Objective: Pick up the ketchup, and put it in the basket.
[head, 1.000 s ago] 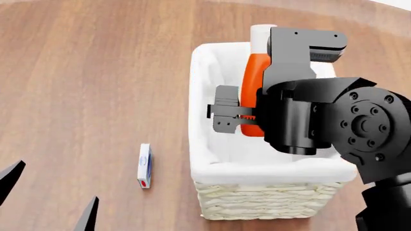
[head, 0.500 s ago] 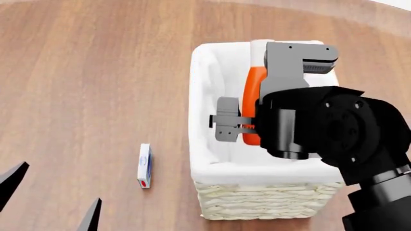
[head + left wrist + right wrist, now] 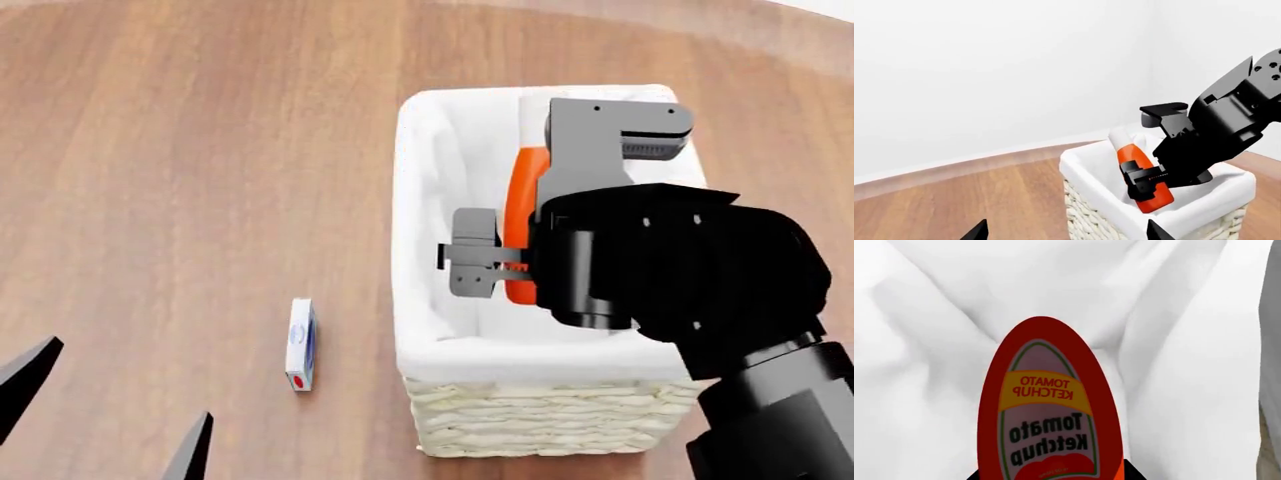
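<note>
The ketchup [image 3: 522,215] is an orange-red bottle held tilted inside the cream wicker basket [image 3: 412,200], cap toward the far end. My right gripper [image 3: 497,262] is shut on its lower body, and the cap is in view from the head. In the left wrist view the ketchup [image 3: 1139,172] leans with its white cap up over the basket's cloth-lined rim [image 3: 1084,167]. The right wrist view shows the ketchup's label [image 3: 1051,415] just above the basket's white liner [image 3: 1187,365]. My left gripper [image 3: 114,420] hangs open near the front left, nothing between its fingers.
A small white box [image 3: 302,345] with blue and red print lies on the wooden table [image 3: 187,180] to the left of the basket. The basket's woven front wall [image 3: 547,425] faces me. A white wall [image 3: 1001,75] stands behind.
My right arm has drawn closer to me and lower with the ketchup, so the bottle sits deeper in the basket but its cap is still in view. The left gripper barely moved.
</note>
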Available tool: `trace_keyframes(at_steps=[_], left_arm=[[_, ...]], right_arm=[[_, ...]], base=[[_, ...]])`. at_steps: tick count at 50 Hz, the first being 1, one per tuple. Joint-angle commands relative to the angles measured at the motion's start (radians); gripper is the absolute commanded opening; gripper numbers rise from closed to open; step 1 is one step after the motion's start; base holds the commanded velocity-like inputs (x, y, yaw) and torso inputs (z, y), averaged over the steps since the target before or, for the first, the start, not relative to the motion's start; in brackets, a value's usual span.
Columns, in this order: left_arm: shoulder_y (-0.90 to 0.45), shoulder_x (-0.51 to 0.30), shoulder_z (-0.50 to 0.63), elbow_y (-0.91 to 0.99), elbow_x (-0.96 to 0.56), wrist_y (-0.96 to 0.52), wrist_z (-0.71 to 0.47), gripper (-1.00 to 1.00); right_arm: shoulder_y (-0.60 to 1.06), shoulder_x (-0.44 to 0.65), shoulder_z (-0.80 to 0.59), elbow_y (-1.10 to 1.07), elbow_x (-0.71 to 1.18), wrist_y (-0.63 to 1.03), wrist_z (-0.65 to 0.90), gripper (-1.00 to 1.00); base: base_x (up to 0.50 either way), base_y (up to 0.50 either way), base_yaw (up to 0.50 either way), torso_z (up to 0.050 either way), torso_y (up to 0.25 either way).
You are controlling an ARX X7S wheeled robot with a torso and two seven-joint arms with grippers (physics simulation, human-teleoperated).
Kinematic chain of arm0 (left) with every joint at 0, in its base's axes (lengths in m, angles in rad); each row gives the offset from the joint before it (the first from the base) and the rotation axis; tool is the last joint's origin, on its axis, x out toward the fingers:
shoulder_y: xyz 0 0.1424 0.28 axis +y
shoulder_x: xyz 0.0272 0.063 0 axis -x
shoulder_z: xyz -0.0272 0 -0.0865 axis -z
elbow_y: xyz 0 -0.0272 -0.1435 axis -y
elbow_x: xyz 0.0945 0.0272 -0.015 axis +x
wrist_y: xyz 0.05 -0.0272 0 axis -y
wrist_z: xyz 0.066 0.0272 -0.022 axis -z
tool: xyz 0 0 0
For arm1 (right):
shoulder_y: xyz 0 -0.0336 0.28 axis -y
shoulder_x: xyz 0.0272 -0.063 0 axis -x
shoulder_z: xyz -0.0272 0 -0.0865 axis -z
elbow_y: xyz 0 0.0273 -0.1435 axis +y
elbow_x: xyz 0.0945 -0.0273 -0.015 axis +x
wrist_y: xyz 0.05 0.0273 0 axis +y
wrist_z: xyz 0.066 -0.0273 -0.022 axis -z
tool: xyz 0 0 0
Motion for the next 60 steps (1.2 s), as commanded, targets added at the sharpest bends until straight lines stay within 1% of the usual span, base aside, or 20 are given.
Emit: trace_keyframes(at_steps=[1, 10, 20, 22, 38, 48, 59, 60], left_arm=[[-0.018, 0.03, -0.05, -0.044, -0.003, 0.012, 0.005, 1.0], [-0.02, 0.034, -0.048, -0.055, -0.003, 0.015, 0.009, 1.0], [-0.021, 0.036, -0.045, -0.056, -0.002, 0.013, 0.009, 1.0], [-0.02, 0.036, -0.044, -0.057, 0.0, 0.014, 0.01, 1.0], [-0.021, 0.037, -0.04, -0.056, 0.0, 0.013, 0.01, 1.0], [-0.023, 0.036, -0.039, -0.053, -0.002, 0.009, 0.009, 1.0], [-0.021, 0.037, -0.037, -0.058, 0.0, 0.015, 0.012, 1.0], [-0.024, 0.037, -0.038, -0.054, -0.003, 0.01, 0.01, 1.0]], right_arm=[[0.024, -0.051, -0.009, 0.088, -0.092, -0.036, -0.111, -1.0], [0.036, -0.074, -0.032, 0.159, -0.124, -0.066, -0.164, -1.0], [0.034, -0.082, -0.041, 0.18, -0.139, -0.083, -0.182, -1.0], [0.037, -0.09, -0.055, 0.201, -0.154, -0.095, -0.212, -1.0], [0.043, -0.123, -0.084, 0.286, -0.195, -0.139, -0.277, -1.0], [0.046, -0.141, -0.095, 0.335, -0.213, -0.164, -0.306, -1.0], [0.045, -0.138, -0.08, 0.334, -0.205, -0.181, -0.303, -1.0], [0.043, -0.135, -0.079, 0.324, -0.203, -0.181, -0.3, 1.0]], base=[[0.0, 0.0, 0.0, 0.0, 0.0], [0.0, 0.0, 0.0, 0.0, 0.0], [0.0, 0.0, 0.0, 0.0, 0.001], [0.0, 0.0, 0.0, 0.0, 0.0], [0.0, 0.0, 0.0, 0.0, 0.0], [0.0, 0.0, 0.0, 0.0, 0.0], [0.0, 0.0, 0.0, 0.0, 0.0], [0.0, 0.0, 0.0, 0.0, 0.0]])
